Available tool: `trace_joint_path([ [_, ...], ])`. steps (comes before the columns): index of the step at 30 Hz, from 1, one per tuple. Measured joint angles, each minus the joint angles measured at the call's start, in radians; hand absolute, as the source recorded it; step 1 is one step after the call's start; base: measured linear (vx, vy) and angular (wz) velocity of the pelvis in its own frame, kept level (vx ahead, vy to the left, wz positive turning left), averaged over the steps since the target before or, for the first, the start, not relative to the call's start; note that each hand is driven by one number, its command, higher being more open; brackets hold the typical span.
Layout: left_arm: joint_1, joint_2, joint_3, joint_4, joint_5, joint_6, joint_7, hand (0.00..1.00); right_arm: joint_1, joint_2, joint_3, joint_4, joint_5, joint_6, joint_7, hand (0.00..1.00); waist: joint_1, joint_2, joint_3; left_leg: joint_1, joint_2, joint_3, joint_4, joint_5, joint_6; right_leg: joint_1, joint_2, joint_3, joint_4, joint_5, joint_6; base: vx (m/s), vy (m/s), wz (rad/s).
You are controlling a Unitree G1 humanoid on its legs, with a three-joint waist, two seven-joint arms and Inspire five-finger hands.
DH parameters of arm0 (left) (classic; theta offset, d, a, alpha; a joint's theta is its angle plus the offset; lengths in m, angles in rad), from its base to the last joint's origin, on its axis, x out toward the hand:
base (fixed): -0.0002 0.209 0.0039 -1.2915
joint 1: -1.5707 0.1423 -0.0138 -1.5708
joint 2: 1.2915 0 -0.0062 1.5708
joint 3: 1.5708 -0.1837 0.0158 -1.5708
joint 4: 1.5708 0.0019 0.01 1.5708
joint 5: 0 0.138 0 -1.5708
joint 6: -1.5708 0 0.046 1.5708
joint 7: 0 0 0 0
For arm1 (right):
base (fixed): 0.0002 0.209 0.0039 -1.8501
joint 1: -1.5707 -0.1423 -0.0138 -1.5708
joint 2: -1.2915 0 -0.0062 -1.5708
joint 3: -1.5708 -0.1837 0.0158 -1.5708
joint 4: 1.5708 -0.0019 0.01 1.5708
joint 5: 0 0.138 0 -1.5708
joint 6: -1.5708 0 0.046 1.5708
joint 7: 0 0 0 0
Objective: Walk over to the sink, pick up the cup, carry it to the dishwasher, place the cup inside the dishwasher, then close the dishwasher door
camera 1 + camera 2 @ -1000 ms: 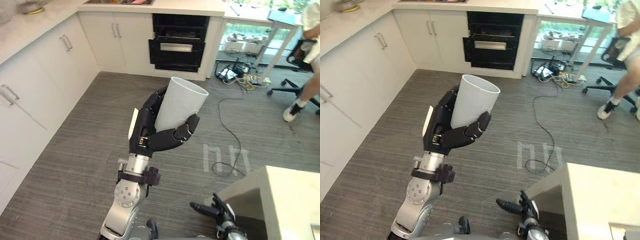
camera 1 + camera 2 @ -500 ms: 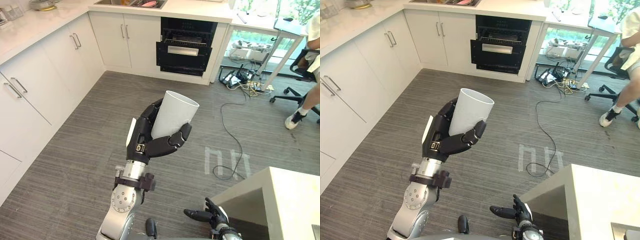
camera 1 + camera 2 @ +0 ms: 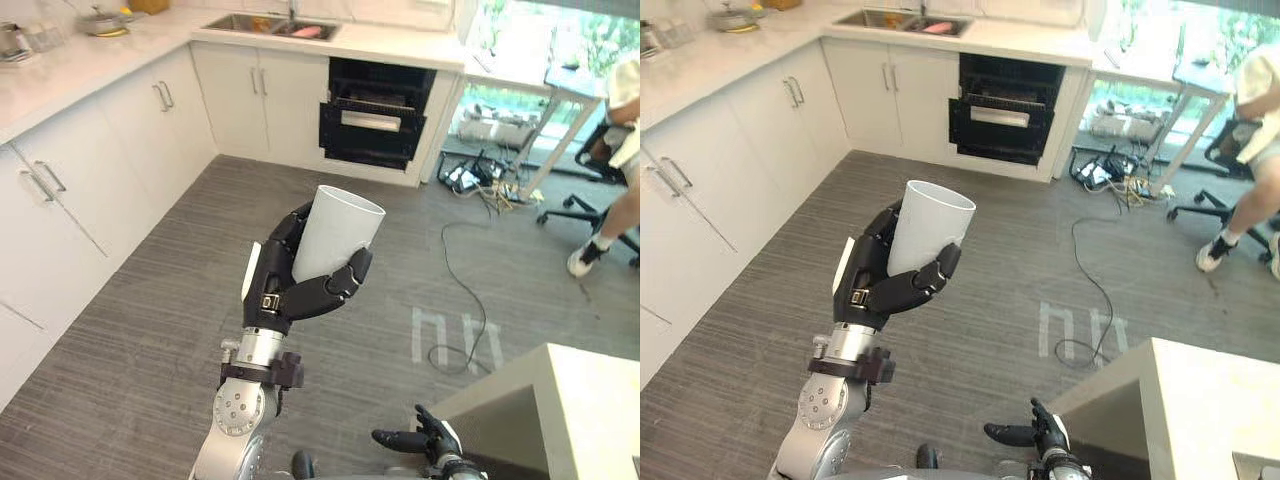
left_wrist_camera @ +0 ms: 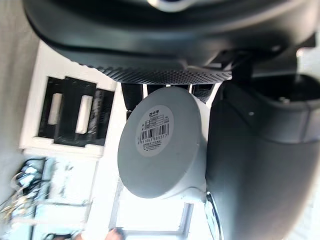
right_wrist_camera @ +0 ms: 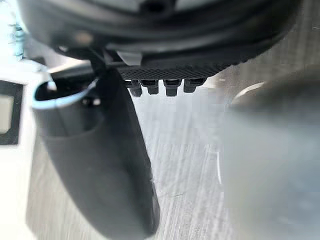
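Note:
A white cup (image 3: 340, 232) stands upright in my left hand (image 3: 285, 290), whose fingers and thumb are curled round its lower half, held out over the grey floor. The left wrist view shows the cup's labelled base (image 4: 160, 140) facing the camera. Across the room the black dishwasher (image 3: 375, 125) sits under the counter with its front open. The sink (image 3: 265, 25) is set in the counter just left of it. My right hand (image 3: 425, 440) hangs low near the bottom edge, fingers relaxed and holding nothing.
White cabinets (image 3: 90, 190) run along the left and back walls. A pale table corner (image 3: 560, 400) juts in at the lower right. Cables (image 3: 470, 215) trail over the floor right of the dishwasher. A person on an office chair (image 3: 610, 150) sits at the far right.
The whole picture has shifted downward, so the sink and more of the counter now show. The cup stays in my left hand, held the same way.

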Motion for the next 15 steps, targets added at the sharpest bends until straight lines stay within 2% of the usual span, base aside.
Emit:
trace_joint_path([
  [2,0.001,0.004,0.0,0.003,0.001,0.0,0.015,0.0,0.006,0.002,0.001,-0.012,-0.002,0.0,-0.002,1.0,-0.001,-0.006,-0.003,-0.013,-0.013,-0.031,0.028,-0.018,-0.002,-0.022,0.017,0.037,-0.063,-0.003,0.01,0.06,0.008,0.67],
  [4,0.004,0.003,0.008,0.003,0.0,0.0,0.022,0.0,0.023,0.003,0.0,-0.036,0.0,0.002,-0.001,1.0,0.009,-0.024,-0.004,-0.015,-0.048,-0.053,0.056,-0.043,0.0,-0.017,0.003,0.025,-0.144,-0.003,0.01,0.16,-0.035,0.46],
  [5,0.006,0.003,0.012,0.002,0.0,-0.001,0.023,0.0,0.024,0.004,0.0,-0.04,0.0,0.003,0.0,1.0,0.015,-0.024,-0.005,-0.019,-0.052,-0.052,0.067,-0.053,0.001,-0.011,0.003,0.019,-0.166,-0.003,0.01,0.15,-0.05,0.21],
  [6,0.008,-0.001,0.016,0.004,0.0,0.0,0.023,0.0,0.026,0.009,0.0,-0.053,-0.001,0.002,0.0,1.0,0.016,-0.019,-0.005,-0.031,-0.056,-0.051,0.098,-0.078,0.0,0.006,0.004,0.02,-0.206,0.028,0.01,0.14,-0.041,0.04],
  [9,0.016,-0.01,0.016,0.003,0.0,-0.001,0.021,0.0,0.027,0.033,0.0,-0.066,-0.002,0.005,0.003,1.0,0.03,-0.014,-0.008,-0.038,-0.031,-0.022,0.166,-0.146,-0.02,0.054,0.014,-0.003,-0.278,0.129,0.02,0.18,-0.043,-0.14],
  [10,0.017,-0.01,0.017,0.003,0.0,-0.001,0.017,0.0,0.031,0.04,0.0,-0.079,-0.002,0.005,0.003,1.0,0.025,-0.011,-0.015,-0.048,-0.012,-0.025,0.207,-0.169,-0.048,0.077,0.027,-0.01,-0.3,0.135,0.017,0.26,-0.076,-0.13],
  [11,0.016,-0.013,0.016,0.003,0.0,-0.001,0.005,0.0,0.03,0.041,-0.001,-0.087,-0.003,0.005,0.001,1.0,0.022,-0.014,-0.018,-0.054,-0.001,-0.027,0.232,-0.181,-0.062,0.091,0.037,-0.013,-0.315,0.136,0.017,0.27,-0.083,-0.01],
  [15,0.024,-0.012,0.017,0.003,0.0,0.0,-0.009,0.0,0.03,0.041,-0.038,-0.094,-0.006,0.005,-0.007,1.0,0.023,-0.026,-0.025,-0.038,0.008,-0.017,0.243,-0.186,-0.071,0.124,0.047,-0.013,-0.335,0.138,0.013,0.2,-0.022,0.13],
])
